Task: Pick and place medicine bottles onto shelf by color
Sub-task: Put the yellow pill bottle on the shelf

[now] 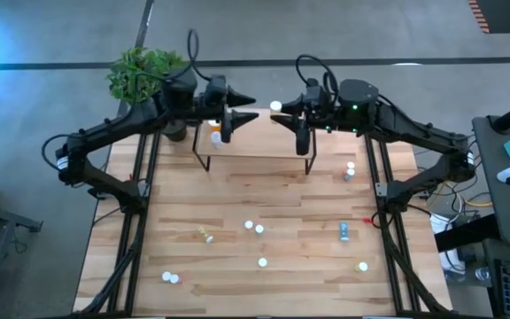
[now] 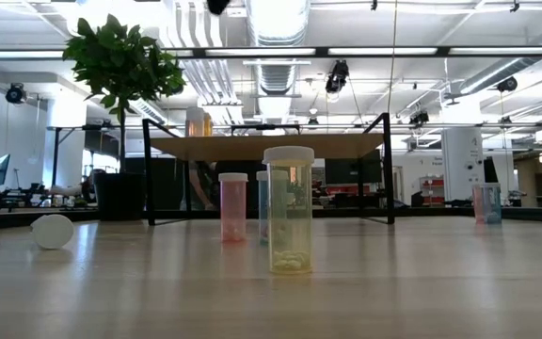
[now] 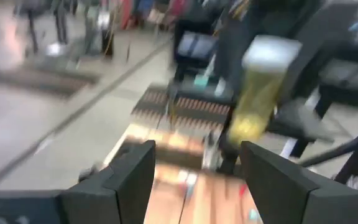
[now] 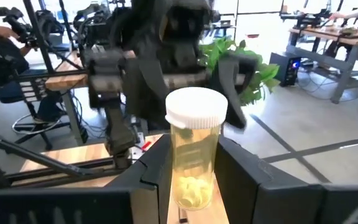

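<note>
Bright, even ceiling strip lights (image 2: 412, 51) illuminate the scene; the left wrist view is heavily motion-blurred.

No text, label, brand, number or sign can be read anywhere in these views.
</note>
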You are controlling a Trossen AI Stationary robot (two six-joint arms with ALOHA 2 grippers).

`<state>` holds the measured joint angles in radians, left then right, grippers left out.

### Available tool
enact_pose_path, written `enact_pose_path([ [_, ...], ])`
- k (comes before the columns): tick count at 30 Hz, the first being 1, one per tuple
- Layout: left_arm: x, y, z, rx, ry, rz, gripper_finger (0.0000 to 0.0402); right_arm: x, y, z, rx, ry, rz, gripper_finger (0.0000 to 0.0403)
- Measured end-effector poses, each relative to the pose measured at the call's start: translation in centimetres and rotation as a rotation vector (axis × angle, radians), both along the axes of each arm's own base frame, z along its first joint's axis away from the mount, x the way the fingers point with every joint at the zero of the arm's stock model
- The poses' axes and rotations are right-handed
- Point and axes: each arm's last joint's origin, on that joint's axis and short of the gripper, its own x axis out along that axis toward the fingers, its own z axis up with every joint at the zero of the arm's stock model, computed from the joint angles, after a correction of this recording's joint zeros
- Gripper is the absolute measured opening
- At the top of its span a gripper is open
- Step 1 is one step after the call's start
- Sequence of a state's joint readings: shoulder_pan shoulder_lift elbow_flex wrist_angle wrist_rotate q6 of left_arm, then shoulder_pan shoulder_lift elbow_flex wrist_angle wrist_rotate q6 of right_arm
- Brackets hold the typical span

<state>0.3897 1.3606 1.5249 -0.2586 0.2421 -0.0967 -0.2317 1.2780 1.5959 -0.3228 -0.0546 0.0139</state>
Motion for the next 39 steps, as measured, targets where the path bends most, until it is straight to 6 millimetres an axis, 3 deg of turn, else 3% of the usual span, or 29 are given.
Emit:
enact_pose_path([
  [6,1.4,-0.2,-1.9,0.018,-0.048,-0.028,0.0219,-0.5,0.1,0.4,0.002,-0.012,-0.003,0.0096],
  [14,2.7,-1.1,-3.2,0.048,-0.276,-0.103,0.0219,-0.2,0.0,0.1,0.009,-0.006,-0.005,0.0096],
  [23,4.9,-0.8,-4.8,0.014,-0.255,-0.163,0.0219,1.5,-0.4,-1.1,0.007,0.028,-0.004,0.0096],
  [29,5.1,-0.8,-5.1,0.01,-0.242,-0.189,0.0218,1.6,-0.4,-1.1,0.006,0.024,-0.004,0.0096],
  [39,5.0,-0.5,-5.0,0.013,-0.243,-0.176,0.0149,1.6,-0.5,-1.1,0.013,0.024,-0.007,0.0096],
])
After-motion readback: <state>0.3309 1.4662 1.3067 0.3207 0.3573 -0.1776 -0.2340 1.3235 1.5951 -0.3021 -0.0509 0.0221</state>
